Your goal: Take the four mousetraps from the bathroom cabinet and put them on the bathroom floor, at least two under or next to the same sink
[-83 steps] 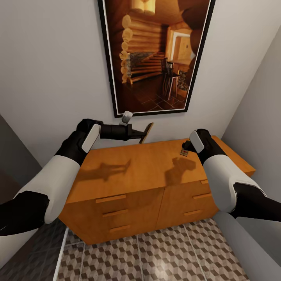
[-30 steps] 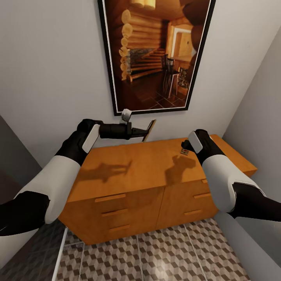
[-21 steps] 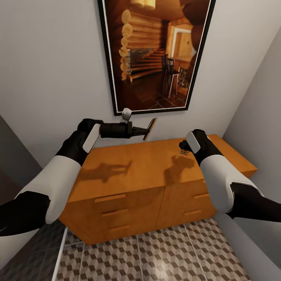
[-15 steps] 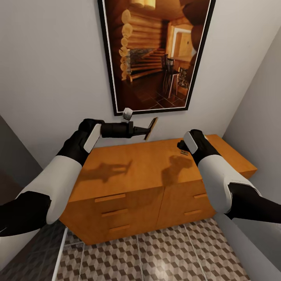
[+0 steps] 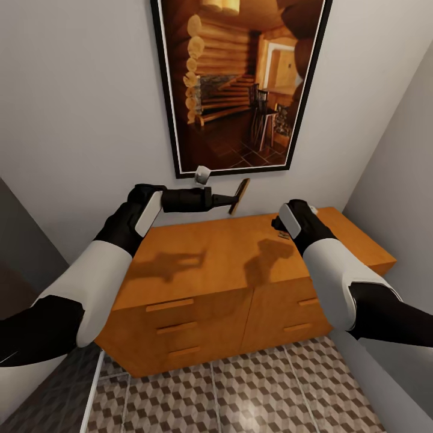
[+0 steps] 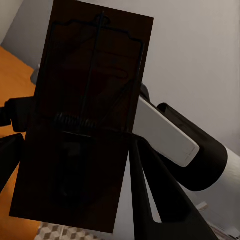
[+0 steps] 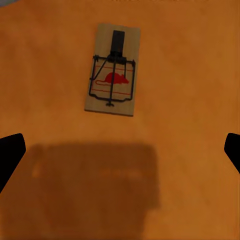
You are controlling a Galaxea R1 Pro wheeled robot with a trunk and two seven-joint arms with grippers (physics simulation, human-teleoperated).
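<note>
My left gripper (image 5: 233, 201) is shut on a mousetrap (image 5: 240, 195), held on edge in the air above the back of the orange-brown cabinet (image 5: 198, 258). In the left wrist view that mousetrap (image 6: 85, 125) is a dark board with its wire spring, seen close between the fingers. Another mousetrap (image 7: 112, 70) with a red mouse print lies flat on the cabinet top, and shows in the head view as a small board (image 5: 284, 235) beside my right wrist. Directly above the cabinet top, just short of this trap, hovers my right gripper (image 7: 120, 152), open and holding nothing. The cube-patterned bathroom floor (image 5: 240, 391) lies below.
A large framed picture (image 5: 240, 84) hangs on the wall behind the cabinet. A grey wall (image 5: 397, 180) closes in on the right, right up against the cabinet's end. The cabinet drawers with bar handles (image 5: 171, 305) are shut.
My left arm has carried its mousetrap slightly right and up. My right wrist has shifted a little left over the cabinet top. The trap on the cabinet has not moved.
</note>
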